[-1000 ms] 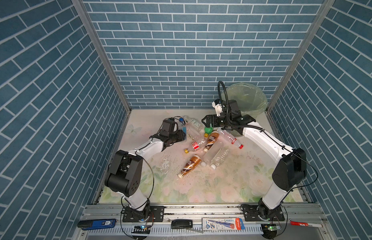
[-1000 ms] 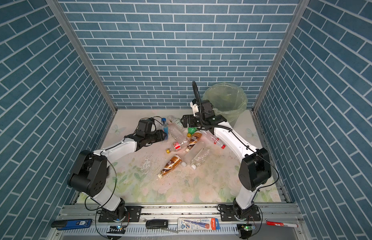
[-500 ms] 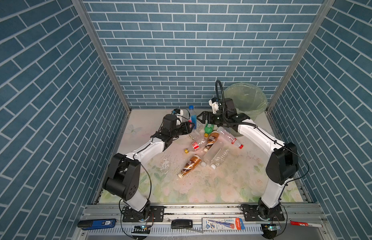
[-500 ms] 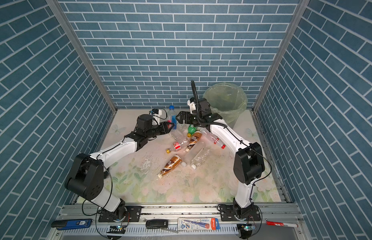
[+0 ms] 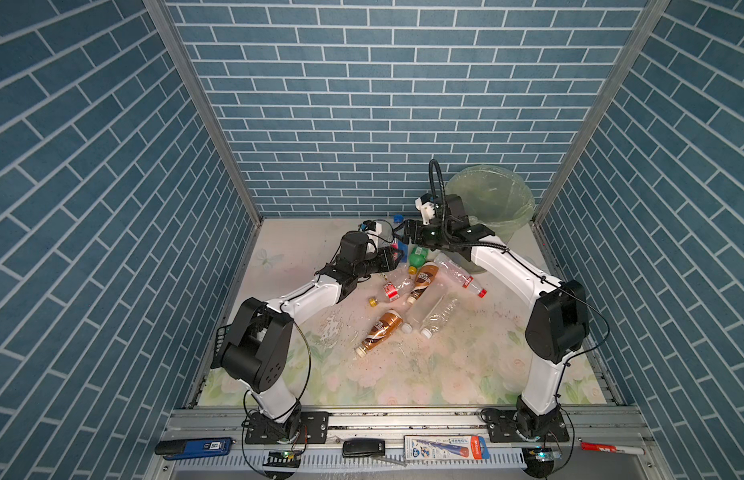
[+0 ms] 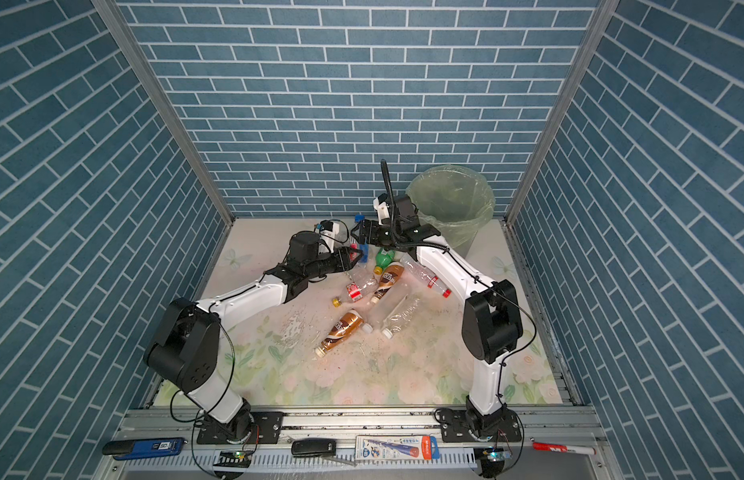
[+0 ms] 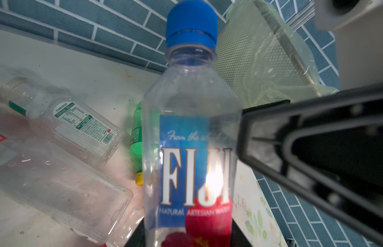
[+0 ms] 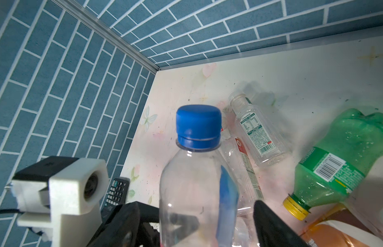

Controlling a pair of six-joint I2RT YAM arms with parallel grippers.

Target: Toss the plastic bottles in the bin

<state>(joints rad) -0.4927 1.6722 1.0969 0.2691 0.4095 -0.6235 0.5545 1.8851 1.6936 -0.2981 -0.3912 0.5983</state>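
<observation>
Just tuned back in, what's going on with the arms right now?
The left tool holds the Fiji bottle upright above the table. The right tool brackets it with open jaws, not yet gripping: seemingly a handover toward the bin. Around them lie other bottles.

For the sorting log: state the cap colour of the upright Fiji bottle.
Blue; the cap of the Fiji bottle shows best in the left wrist view.

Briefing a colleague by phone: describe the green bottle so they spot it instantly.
Start at the bag-lined bin in the far right corner of the table. Left of it bottles lie scattered; the green bottle lies near their far end, next to a brown bottle. It alone is green, with a yellow cap.
</observation>
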